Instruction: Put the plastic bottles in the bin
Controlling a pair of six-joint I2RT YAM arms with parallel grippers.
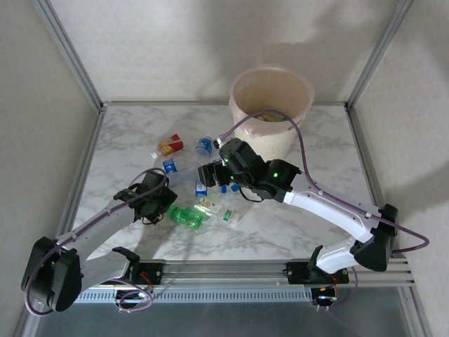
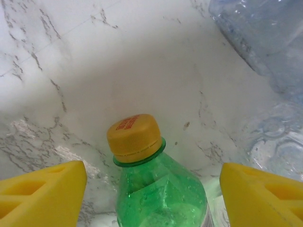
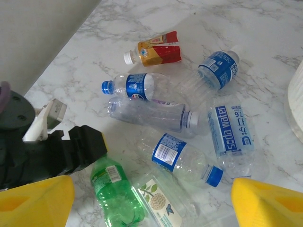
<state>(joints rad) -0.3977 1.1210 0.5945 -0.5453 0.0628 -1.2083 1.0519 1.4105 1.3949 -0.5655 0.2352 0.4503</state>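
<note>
Left tool (image 2: 153, 177) open, its yellow fingers (image 2: 42, 194) either side of a crushed green plastic bottle with a yellow cap (image 2: 158, 196) lying on the white marble table (image 2: 142, 61). Right tool (image 3: 152, 189) wide open, empty, above scattered clear blue-labelled bottles (image 3: 142, 111). Round cream bin (image 1: 242, 95) at the table's far edge

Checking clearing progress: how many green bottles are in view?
1: the green bottle lies on the marble table, between the open jaws of the left gripper; others may be hidden.

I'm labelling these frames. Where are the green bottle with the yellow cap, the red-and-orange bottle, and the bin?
green bottle (image 2: 154, 177): left wrist view, shoulder below the cap.
red-and-orange bottle (image 3: 156, 51): right wrist view, its label.
bin (image 1: 280, 140): top external view, front wall.
</note>
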